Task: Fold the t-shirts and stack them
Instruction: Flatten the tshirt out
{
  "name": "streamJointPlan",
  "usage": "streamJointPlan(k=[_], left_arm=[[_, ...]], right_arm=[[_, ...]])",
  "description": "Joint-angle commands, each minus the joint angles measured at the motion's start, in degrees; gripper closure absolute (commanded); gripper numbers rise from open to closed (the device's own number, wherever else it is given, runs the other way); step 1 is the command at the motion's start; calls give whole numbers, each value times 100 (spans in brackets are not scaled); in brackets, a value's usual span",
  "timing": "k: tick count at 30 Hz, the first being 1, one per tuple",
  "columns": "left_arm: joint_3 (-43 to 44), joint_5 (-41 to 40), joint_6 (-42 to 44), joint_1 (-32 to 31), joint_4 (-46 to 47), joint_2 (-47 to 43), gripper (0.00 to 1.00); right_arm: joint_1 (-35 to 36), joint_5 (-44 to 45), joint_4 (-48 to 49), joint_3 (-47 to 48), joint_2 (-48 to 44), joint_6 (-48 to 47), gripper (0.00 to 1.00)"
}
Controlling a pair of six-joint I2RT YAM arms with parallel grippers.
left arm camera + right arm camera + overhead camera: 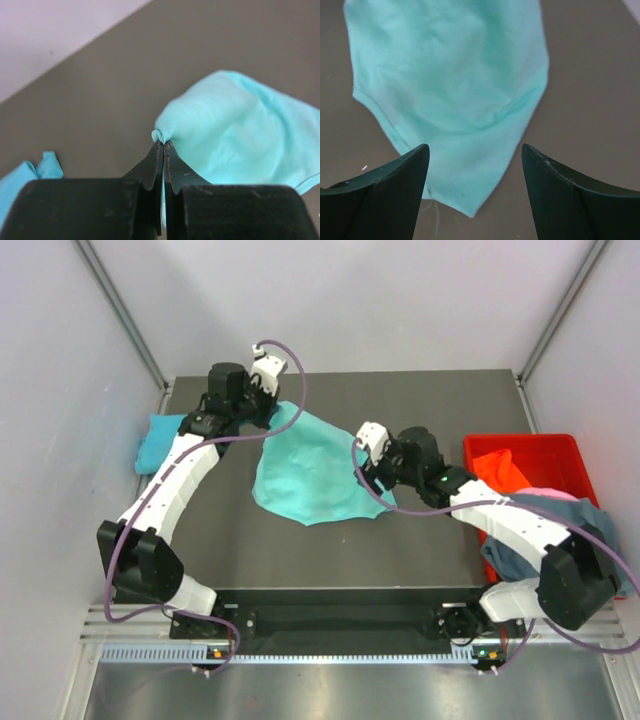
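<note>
While left pincer (pixel 163 143) pinches mint-teal shirt (pixel 240 135), red crate (pixel 545 452) overhead only

the left gripper (pixel 163 144) rises from 6 o'clock, its two black fingers pressed together on a small bunched fold of the mint-teal t-shirt (pixel 235 135). from that pinch the cloth spreads out toward 3 o'clock over the dark table (pixel 100 100). at 8 o'clock lies a corner of a cyan-blue t-shirt (pixel 30 177), apart from the mint one. a pale wall (pixel 50 30) fills 11 o'clock.
</note>
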Motion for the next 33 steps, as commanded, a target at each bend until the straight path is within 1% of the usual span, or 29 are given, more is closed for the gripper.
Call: streamJointPlan(k=[1,2,5,9,14,16,19,21,25,26,27,28,30,31,33], left_arm=[[-638,-363,57,12,276,-242,100],[-961,-433,39,12,337,-295,100],[-1472,-504,39,12,540,-472,100],[-1834,-531,21,12,680,-577,100],[-1905,-548,-40,21,725,-568,100],[-1914,-557,-67,21,742,-560,100],[-1914,-566,-75,21,760,-534,100],[-1896,-566,-93,21,769,-507,100],[-1923,-548,-119,21,795,-507,100],[-1949,-574,-119,30,804,-516,100],[-1966,-583,-111,30,813,-524,100],[-1984,-592,-119,38,839,-559,100],[-2037,-583,-128,65,865,-586,100],[-2054,-583,-120,65,883,-595,100],[-2081,-592,-119,100,900,-647,100]], right_arm=[[278,-428,375,-444,365,-110,25],[296,-490,384,-480,427,-146,25],[401,-640,297,-577,673,-294,25],[463,-474,348,-620,1007,-366,25],[533,-140,375,-445,1245,-374,24],[603,168,401,-384,1368,-374,23],[639,353,130,-147,1693,-497,21],[648,519,-46,29,1938,-480,23],[709,880,-21,135,2088,-418,29],[727,950,-29,153,2115,-418,37],[727,1055,-20,162,2124,-427,41],[727,1100,-29,162,2133,-445,51],[727,1100,-20,135,2081,-471,64],[727,1100,6,127,2045,-462,78],[727,1319,41,83,1844,-462,95]])
